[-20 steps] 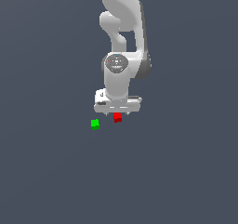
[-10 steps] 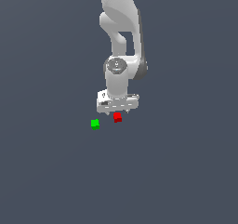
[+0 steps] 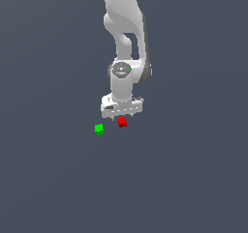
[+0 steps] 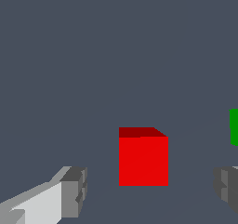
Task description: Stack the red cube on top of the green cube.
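The red cube (image 3: 122, 122) rests on the dark grey floor directly under my white gripper (image 3: 122, 116). In the wrist view the red cube (image 4: 143, 159) sits between my two grey fingertips (image 4: 74, 190), which stand wide apart and touch nothing; the gripper (image 4: 151, 190) is open. The green cube (image 3: 99, 129) lies a short way off toward the exterior view's left, apart from the red one. Only a sliver of the green cube (image 4: 234, 126) shows at the wrist picture's edge.
The white arm (image 3: 123, 34) rises straight up from the gripper to the frame's upper edge. A plain dark grey floor (image 3: 184, 179) fills everything else in view.
The gripper has come down a little toward the red cube. Both cubes stay where they were.
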You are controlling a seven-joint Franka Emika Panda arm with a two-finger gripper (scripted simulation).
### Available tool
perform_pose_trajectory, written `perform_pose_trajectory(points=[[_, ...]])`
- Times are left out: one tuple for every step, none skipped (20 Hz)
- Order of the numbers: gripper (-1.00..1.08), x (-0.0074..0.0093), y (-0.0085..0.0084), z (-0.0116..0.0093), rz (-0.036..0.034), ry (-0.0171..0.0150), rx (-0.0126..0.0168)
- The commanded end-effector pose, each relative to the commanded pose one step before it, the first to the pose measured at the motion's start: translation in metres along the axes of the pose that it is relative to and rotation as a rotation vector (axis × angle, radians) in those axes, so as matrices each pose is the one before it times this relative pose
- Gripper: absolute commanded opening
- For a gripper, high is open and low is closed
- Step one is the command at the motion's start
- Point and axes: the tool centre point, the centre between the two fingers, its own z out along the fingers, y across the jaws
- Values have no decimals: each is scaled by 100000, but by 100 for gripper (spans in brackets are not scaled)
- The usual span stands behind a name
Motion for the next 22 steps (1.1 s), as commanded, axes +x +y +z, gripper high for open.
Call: perform_pose_trajectory(points=[[100, -2, 4, 3, -3, 2, -3], [100, -1, 0, 30, 0, 0, 0], [100, -3, 1, 90, 0, 0, 0], [100, -5, 2, 149, 0, 0, 0], [100, -7, 2, 208, 0, 0, 0], [100, -9, 3, 267, 0, 0, 0], [100, -11, 3, 325, 0, 0, 0], [100, -14, 4, 382, 0, 0, 0], [100, -10, -28, 419, -60, 34, -9], [100, -16, 5, 492, 0, 0, 0], [100, -15, 6, 528, 0, 0, 0], [100, -9, 6, 478, 0, 0, 0], [100, -2, 6, 415, 0, 0, 0], [100, 10, -24, 332, -57, 38, -9], [100, 10, 7, 293, 0, 0, 0], [100, 15, 7, 235, 0, 0, 0], [100, 16, 6, 179, 0, 0, 0], [100, 15, 5, 125, 0, 0, 0], [100, 10, 3, 74, 0, 0, 0], [100, 4, 1, 24, 0, 0, 0], [-100, 0, 0, 0, 0, 0, 0], [-100, 0, 0, 0, 0, 0, 0]])
